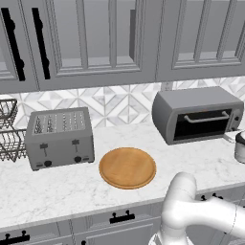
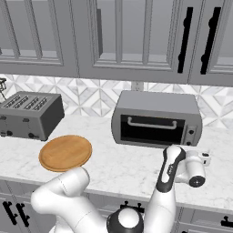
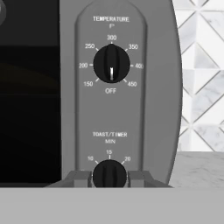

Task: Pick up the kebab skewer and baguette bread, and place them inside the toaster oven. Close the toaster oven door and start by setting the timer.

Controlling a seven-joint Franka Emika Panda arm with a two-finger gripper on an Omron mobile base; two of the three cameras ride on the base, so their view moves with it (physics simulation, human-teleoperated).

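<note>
The toaster oven [image 1: 198,115] stands at the back right of the counter. Its door [image 1: 203,123] is closed, the pale bar handle [image 2: 151,124] across the dark glass. In the hand view my gripper [image 3: 109,177] is shut on the toast/timer knob [image 3: 109,171], one finger [image 3: 81,178] on each side of it. Above it the temperature knob [image 3: 112,64] points to OFF. From the left base view my hand [image 1: 239,146] reaches in at the oven's right end. The kebab skewer and baguette bread are hidden.
A round wooden board [image 1: 127,167] lies mid-counter, with a grey slot toaster [image 1: 60,136] to its left and a wire rack [image 1: 8,129] at the far left. Wall cabinets [image 1: 110,38] hang above. The tiled wall is close behind the oven.
</note>
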